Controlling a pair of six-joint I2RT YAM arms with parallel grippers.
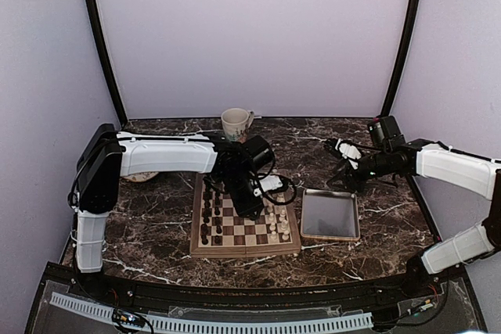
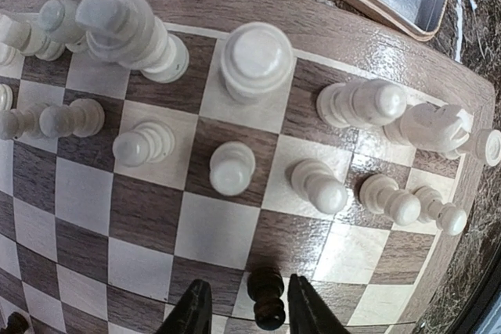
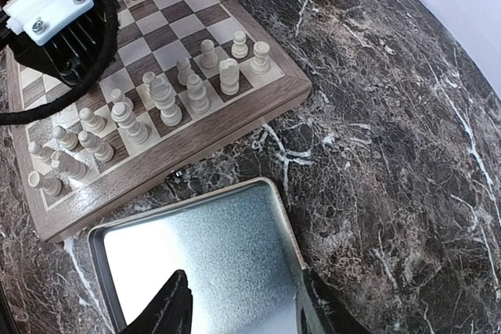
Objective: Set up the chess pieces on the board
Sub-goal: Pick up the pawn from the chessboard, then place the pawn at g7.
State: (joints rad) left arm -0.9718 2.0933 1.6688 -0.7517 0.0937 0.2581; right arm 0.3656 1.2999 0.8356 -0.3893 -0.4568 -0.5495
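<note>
Bimanual chess set-up, as I saw it through my wrist and top cameras. The square wooden chessboard (image 1: 245, 249) with light and dark brown checks and a brown border lay on the dark marble table (image 1: 156, 217), between the arms. The tiny dark brown wooden chess pieces (image 1: 207, 213) stood grouped along its left side, and the cream-white chessmen (image 2: 257, 56) filled two ranks on its right side.

In the left wrist view, the left gripper (image 2: 249, 283) hung over the middle squares. Its jaws were part-way apart and straddled one dark brown turned-wood pawn (image 2: 266, 299). One finger was almost touching the pawn and a gap showed on the other side, so I judged the pawn was not yet pinched.

The right gripper (image 3: 244, 303) hovered over the shiny rectangular metal tray (image 3: 211, 248) just right of the board. Its fingers were spread and nothing was between them. A cream ceramic mug (image 1: 235, 123) stood behind the board.

I judged the pawn to be light, rigid and smoothly varnished. It also looked narrow-waisted and top-heavy for its small base, so it would tip or twist out of a lopsided squeeze. I would have centred the jaws first, then taken it low on the stem, below the round head and above the base. I would have used gentle pressure and kept the piece upright.
</note>
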